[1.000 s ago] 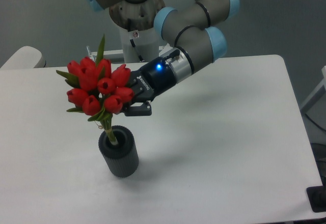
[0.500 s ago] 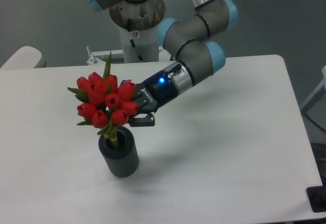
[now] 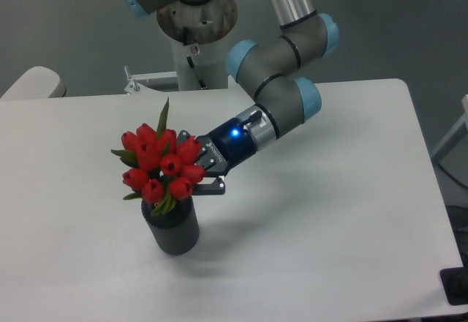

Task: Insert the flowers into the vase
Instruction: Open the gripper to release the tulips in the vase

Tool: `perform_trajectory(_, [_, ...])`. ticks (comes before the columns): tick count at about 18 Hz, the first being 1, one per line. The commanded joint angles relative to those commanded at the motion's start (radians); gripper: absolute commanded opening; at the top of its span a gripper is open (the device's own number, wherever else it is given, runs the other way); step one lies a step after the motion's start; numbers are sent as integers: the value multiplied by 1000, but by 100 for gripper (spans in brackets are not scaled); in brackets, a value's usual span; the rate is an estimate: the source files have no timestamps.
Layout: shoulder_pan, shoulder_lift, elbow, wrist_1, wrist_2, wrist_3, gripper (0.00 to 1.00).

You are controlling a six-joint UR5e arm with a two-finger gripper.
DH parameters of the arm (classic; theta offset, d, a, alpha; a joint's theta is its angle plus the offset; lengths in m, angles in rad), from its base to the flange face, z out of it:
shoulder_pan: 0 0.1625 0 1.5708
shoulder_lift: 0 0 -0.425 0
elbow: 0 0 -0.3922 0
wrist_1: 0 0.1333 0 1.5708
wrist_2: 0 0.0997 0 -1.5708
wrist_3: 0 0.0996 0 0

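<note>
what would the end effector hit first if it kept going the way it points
The end effector points left and slightly down into the flowers it grips; past them, probably only open air above the table, though depth is unclear.

My tight bunch of red tulip buds with green leaves point(image 3: 164, 165) sits low, stems inside the dark grey ribbed cylindrical vase point(image 3: 172, 227), upright.

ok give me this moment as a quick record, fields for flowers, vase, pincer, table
flowers: red tulip bunch, stems down inside the vase, heads sitting just above its rim, leaning slightly
vase: dark ribbed cylinder, upright on the table
pincer: at the right side of the bunch, reaching in from the right; the blooms hide its grip, so open or shut is unclear
table: white top
task state: flowers in the vase, pincer not yet drawn away
</note>
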Motion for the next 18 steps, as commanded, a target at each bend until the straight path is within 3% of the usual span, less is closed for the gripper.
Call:
perform_trajectory(3, [2,-8,-2,0,0,6,28])
perform_trajectory(6, [2,-17,0,-3,0,5,44])
perform_trajectory(8, [5,-23,0,-2,-2,6,74])
perform_trajectory(9, [8,-25,1,-2,-2,6,82])
perform_trajectory(10, [9,-25,2,-2,0,6,83])
perform_trajectory(13, [15,-25,2,-2,0,11,100])
perform_trajectory(18, [23,-23,0,0,0,32,100])
